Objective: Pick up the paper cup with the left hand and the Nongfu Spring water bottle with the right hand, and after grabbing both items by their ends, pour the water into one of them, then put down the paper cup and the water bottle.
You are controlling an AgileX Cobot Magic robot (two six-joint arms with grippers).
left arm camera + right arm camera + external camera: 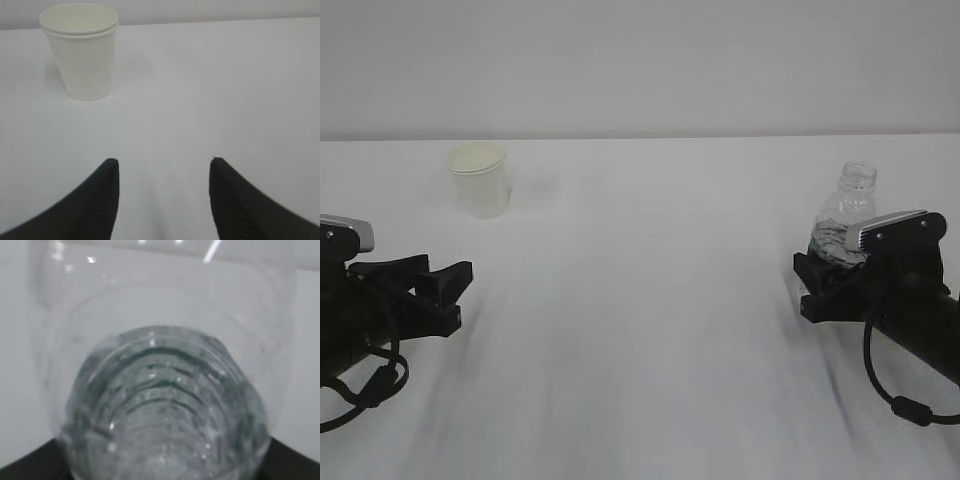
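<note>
Right hand [820,290] pinching Nongfu Spring water bottle [847,222] low. Left hand [445,295] spread, empty; paper cup [480,178] waiting at 12 o'clock. Pouring, setting down remaining.

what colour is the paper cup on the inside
Pale cream inside the paper cup, with white outer walls; the exterior view shows it best.

The small clear ribbed plastic water bottle [848,218] shows only its threaded neck and shoulder in the exterior view; its lower body is hidden behind the black right gripper [817,290], toward 6 o'clock. In the right wrist view the bottle [162,405] fills the frame, blurred, cut off at 12 and 6 o'clock, so the gripper's contact cannot be judged. The black left gripper [164,175] has both fingers [95,205] cut off at 6 o'clock.
</note>
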